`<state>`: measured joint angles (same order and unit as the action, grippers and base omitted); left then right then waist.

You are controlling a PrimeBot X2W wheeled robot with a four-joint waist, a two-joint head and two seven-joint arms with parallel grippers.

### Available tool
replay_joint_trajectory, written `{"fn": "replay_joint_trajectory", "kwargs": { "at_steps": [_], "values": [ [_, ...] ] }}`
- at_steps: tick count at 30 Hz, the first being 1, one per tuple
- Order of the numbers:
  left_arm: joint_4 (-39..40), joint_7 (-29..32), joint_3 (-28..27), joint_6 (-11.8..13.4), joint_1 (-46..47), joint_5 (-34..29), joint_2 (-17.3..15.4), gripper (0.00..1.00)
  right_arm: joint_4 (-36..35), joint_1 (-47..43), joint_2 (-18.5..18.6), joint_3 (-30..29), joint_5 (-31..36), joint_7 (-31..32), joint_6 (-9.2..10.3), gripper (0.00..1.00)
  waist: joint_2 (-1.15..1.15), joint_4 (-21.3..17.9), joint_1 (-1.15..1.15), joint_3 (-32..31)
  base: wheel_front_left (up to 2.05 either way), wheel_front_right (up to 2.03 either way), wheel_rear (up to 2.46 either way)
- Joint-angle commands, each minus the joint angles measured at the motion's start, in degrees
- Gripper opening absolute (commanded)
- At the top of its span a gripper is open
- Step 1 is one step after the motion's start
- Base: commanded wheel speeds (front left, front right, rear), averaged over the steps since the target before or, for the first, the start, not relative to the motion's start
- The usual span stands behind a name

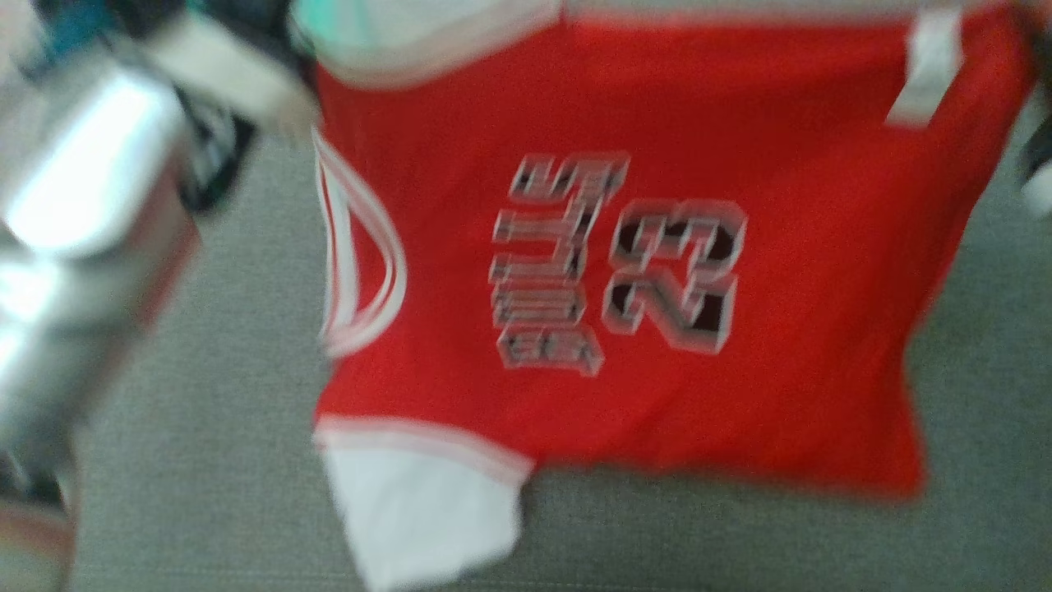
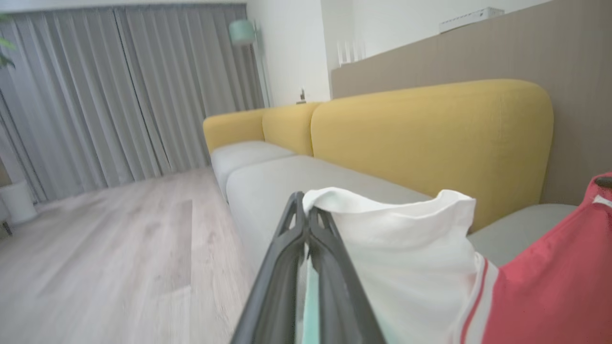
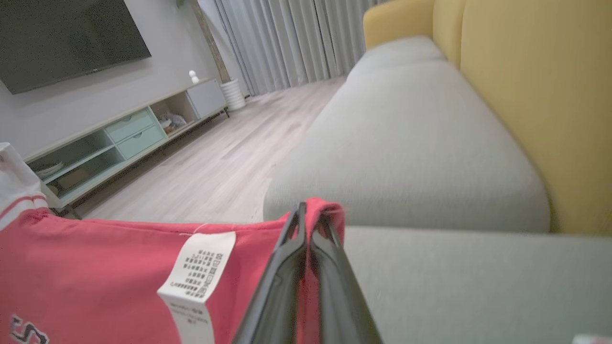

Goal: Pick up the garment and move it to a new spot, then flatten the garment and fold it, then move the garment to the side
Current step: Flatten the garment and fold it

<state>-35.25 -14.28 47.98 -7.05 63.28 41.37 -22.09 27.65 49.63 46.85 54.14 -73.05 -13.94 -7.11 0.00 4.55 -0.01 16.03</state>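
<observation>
The garment (image 1: 657,107) is a red jersey with white sleeves and a grey number on its front, hanging spread out above the grey sofa seat (image 1: 205,411); the head view is blurred. In the left wrist view my left gripper (image 2: 306,224) is shut on the white sleeve (image 2: 406,248), with red cloth (image 2: 550,286) trailing off to the right. In the right wrist view my right gripper (image 3: 308,220) is shut on a red corner of the garment (image 3: 95,267), beside its white care label (image 3: 196,277).
The sofa's yellow backrest (image 2: 430,138) runs behind the grey seat cushions (image 3: 406,143). Wood floor (image 2: 95,263) lies in front of the sofa, with grey curtains (image 2: 119,95) beyond. A low TV cabinet (image 3: 119,138) stands under a dark screen (image 3: 71,38). My pale, shiny left forearm (image 1: 82,205) shows blurred.
</observation>
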Motion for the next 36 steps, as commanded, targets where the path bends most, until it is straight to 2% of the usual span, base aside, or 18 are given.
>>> {"fn": "replay_joint_trajectory", "kwargs": {
  "at_steps": [1,3,10,15,16,20,26,29,30,36],
  "values": [
    [1.3,-0.3,-3.2,0.3,8.7,-1.3,-2.6,0.00,-1.3,4.6,3.3,-1.0,1.7,-0.1,-0.37,0.00,0.00,-0.7,0.01,1.6,0.00,0.00,0.00],
    [0.3,-0.2,-3.8,0.6,14.2,-2.9,-2.8,0.00,-1.2,10.7,4.2,-1.1,3.7,1.0,-0.37,0.00,0.00,-1.3,0.01,3.2,0.00,0.00,0.00],
    [-4.4,-0.7,-6.5,3.0,31.8,-10.0,-2.0,0.00,2.2,28.8,3.9,-3.5,7.9,0.7,-0.37,0.00,0.00,-2.5,0.01,7.2,0.00,0.00,0.00],
    [-1.0,-0.7,-10.2,2.7,33.5,-12.3,-2.0,0.00,2.3,32.4,4.7,-2.8,9.8,0.0,-0.37,0.00,0.00,-2.3,0.01,8.0,0.00,0.00,0.00],
    [1.3,-0.7,-11.1,1.7,31.1,-12.6,-2.5,0.00,1.9,31.9,5.4,-2.0,9.7,-0.2,-0.37,0.00,0.00,-1.9,0.01,8.5,0.00,0.00,0.00],
    [6.4,-0.7,-10.7,0.5,21.5,-13.2,-4.5,0.00,1.0,27.3,6.7,0.0,8.5,-0.6,-0.37,0.00,0.00,-0.8,0.01,9.0,0.00,0.00,0.00],
    [14.9,-0.7,-11.5,0.8,2.3,-13.8,-8.0,0.00,0.6,15.4,7.3,1.4,6.3,-1.0,-0.37,0.00,0.00,0.6,0.01,7.8,0.00,0.00,0.00],
    [19.9,-0.7,-11.4,2.0,-8.0,-14.7,-9.6,0.00,-0.2,7.5,6.7,-1.2,5.4,-1.0,-0.37,0.00,0.00,0.8,0.01,5.7,0.00,0.00,0.00],
    [23.1,-0.7,-10.6,2.7,-14.8,-15.6,-11.2,0.00,-1.1,1.5,6.6,-3.5,5.8,-1.0,-0.37,0.00,0.00,0.8,0.01,4.1,0.00,0.00,0.00],
    [31.6,1.4,-6.2,5.9,-35.0,-14.5,-16.6,0.00,-4.5,-16.9,5.7,-11.7,8.7,-1.1,-0.37,0.00,0.00,-0.2,0.01,-1.6,0.00,0.00,0.00]
  ]
}}
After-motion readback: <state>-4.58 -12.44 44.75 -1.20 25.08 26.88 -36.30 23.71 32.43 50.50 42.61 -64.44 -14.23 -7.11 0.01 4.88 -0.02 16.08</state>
